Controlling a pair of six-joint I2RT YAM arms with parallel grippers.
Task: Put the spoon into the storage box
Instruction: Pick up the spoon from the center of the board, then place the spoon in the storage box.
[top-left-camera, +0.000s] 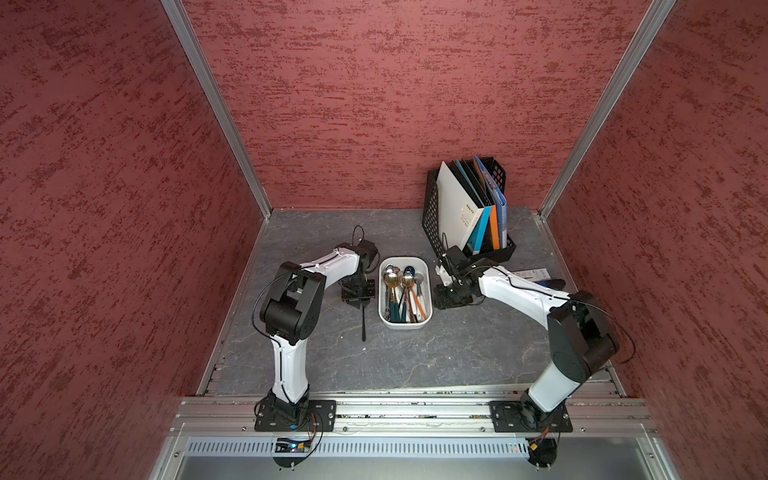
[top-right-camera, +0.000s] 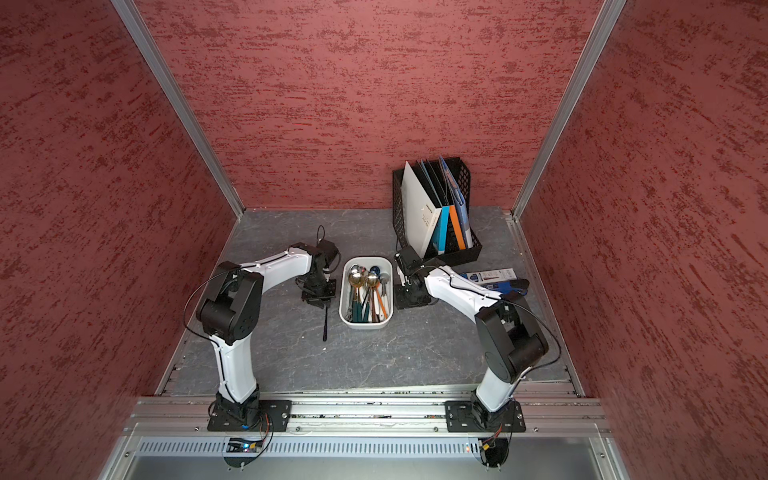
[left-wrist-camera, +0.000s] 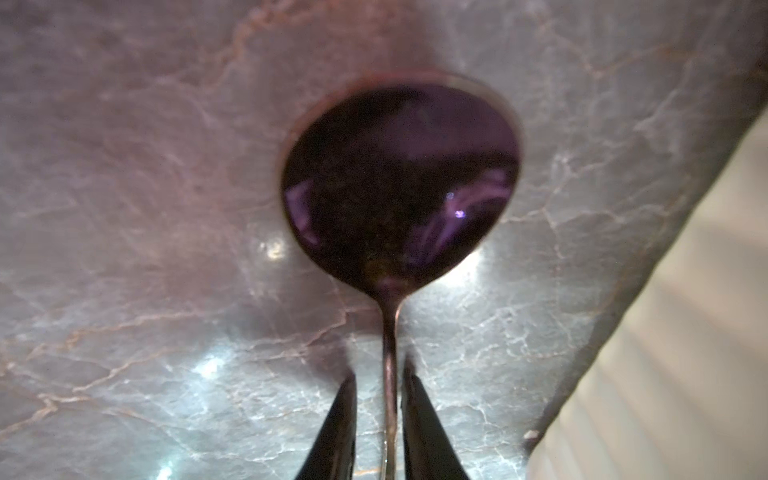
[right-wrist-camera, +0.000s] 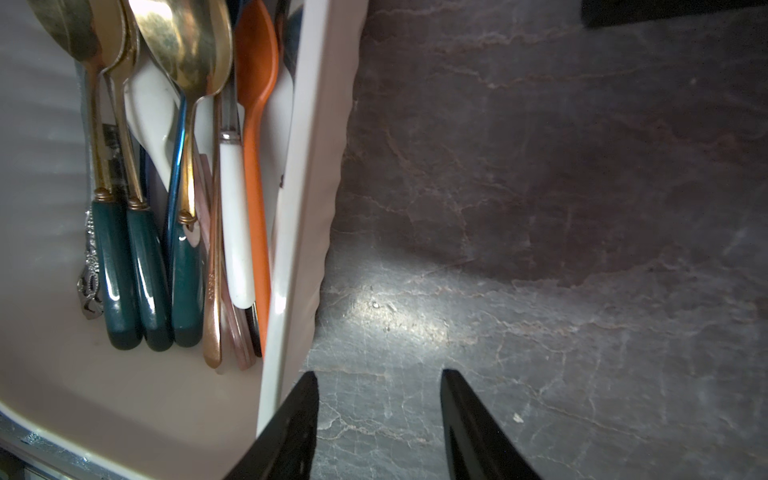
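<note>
left claw (left-wrist-camera: 380, 370) narrow around the spoon (left-wrist-camera: 399, 183) neck, can't tell if it's gripping; right claw (right-wrist-camera: 379, 372) spread, storage box (right-wrist-camera: 307, 166) just beside it

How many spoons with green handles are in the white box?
3, all in the storage box: the first green handle beside the second green handle, and the third green handle next to a copper handle. More may hide underneath.

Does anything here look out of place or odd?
One dark metal spoon lies alone on the grey marbled table, beside the white plastic storage box that holds the other spoons. The left gripper straddles its neck. Nothing looks spilled or damaged.
</note>
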